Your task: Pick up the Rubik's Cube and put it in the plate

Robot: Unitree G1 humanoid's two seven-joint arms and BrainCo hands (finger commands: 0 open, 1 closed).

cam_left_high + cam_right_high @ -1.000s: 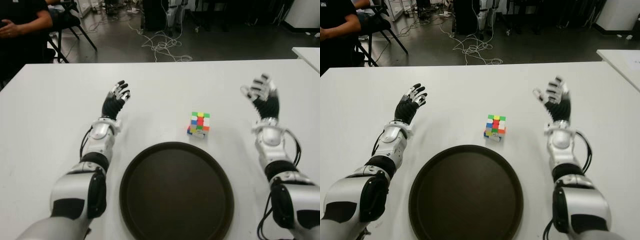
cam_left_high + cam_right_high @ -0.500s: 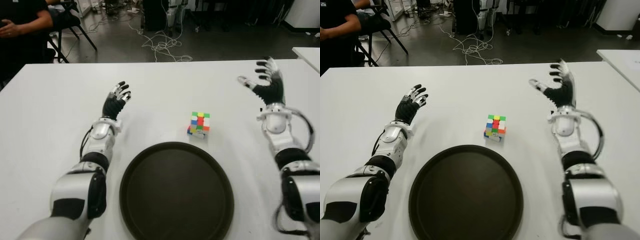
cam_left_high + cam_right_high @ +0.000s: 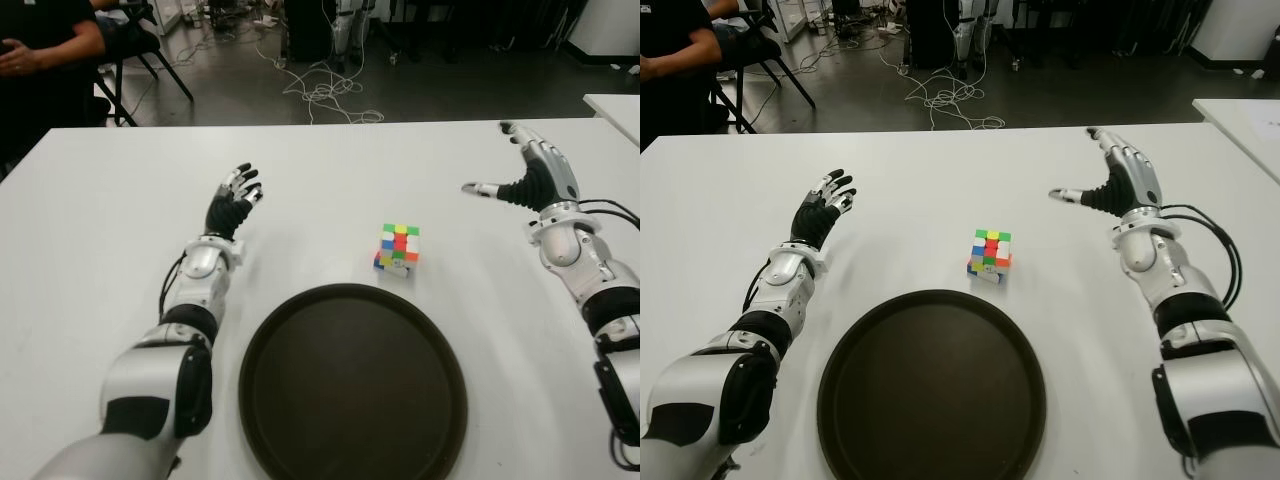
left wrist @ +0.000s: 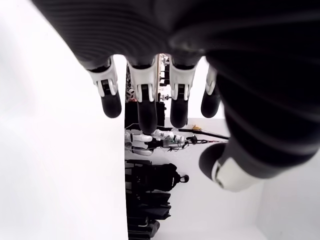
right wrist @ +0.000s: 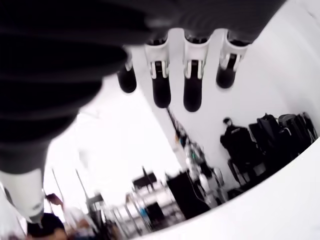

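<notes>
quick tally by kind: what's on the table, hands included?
Rubik's Cube: 1
Dark round plate: 1
Robot hands: 2, left hand and right hand, both open and empty
Total: 4

white table (image 3: 90,260), floor cables (image 3: 325,90), seated person (image 3: 40,60), perhaps chairs

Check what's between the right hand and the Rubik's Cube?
Only bare white table between the open right hand and the Rubik's Cube, per both eye views.
</notes>
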